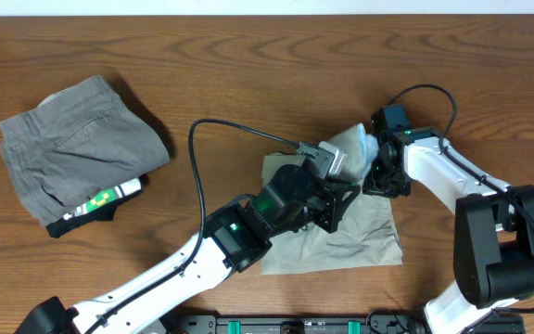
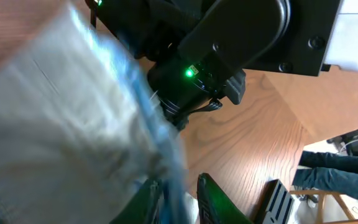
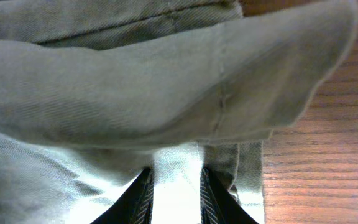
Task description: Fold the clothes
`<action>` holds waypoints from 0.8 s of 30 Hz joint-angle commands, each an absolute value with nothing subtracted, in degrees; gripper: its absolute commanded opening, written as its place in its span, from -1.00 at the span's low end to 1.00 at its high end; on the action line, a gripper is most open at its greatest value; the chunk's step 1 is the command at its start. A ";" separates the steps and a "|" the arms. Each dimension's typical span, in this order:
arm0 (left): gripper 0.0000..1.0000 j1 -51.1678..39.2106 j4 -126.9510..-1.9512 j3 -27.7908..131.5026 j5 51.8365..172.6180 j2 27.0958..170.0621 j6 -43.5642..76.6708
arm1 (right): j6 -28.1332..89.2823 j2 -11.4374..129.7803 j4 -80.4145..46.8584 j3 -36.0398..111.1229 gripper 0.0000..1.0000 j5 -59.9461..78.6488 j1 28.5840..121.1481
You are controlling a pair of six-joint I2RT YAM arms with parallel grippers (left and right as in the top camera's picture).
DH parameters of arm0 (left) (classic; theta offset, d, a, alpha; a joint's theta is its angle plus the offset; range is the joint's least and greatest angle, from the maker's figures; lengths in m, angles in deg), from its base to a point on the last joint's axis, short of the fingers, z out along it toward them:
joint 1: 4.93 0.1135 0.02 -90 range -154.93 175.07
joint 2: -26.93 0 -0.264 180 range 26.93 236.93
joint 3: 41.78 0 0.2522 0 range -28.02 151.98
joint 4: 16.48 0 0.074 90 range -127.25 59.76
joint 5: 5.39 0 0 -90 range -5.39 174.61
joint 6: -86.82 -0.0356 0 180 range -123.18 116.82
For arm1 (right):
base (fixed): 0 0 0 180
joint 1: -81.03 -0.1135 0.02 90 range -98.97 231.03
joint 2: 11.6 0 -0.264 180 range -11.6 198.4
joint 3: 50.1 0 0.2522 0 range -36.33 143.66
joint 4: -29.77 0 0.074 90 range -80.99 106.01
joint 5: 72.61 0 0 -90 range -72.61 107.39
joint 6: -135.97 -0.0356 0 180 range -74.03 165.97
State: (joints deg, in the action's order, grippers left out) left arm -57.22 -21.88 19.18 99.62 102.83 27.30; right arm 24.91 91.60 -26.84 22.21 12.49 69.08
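- The clothes (image 1: 360, 237) sit mid-table (image 1: 248, 56), mostly flat but wrinkly, with one corner lifted up where the two arms meet.
- Right pincer (image 3: 176, 196) is resting part open on a fold of the pale fabric.
- Left pincer (image 2: 179, 202) has the blue-striped edge running between its fingers. It's too blurry, so I can't tell if it's actually pinching.
- Progress-wise I'd call it early to mid fold: one flap is being carried over, nothing is a tidy bundle yet, and smoothing plus another fold is left.
- The grey folded shorts (image 1: 82, 148) lie well off to the left.
- Only writing around is the white and green print on the black item under them, and it's unreadable.
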 commanded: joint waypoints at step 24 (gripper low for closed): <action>-0.56 -53.48 -38.74 20.86 90.81 104.36 24.50 | 39.54 80.47 -54.10 35.56 -0.13 6.61 87.97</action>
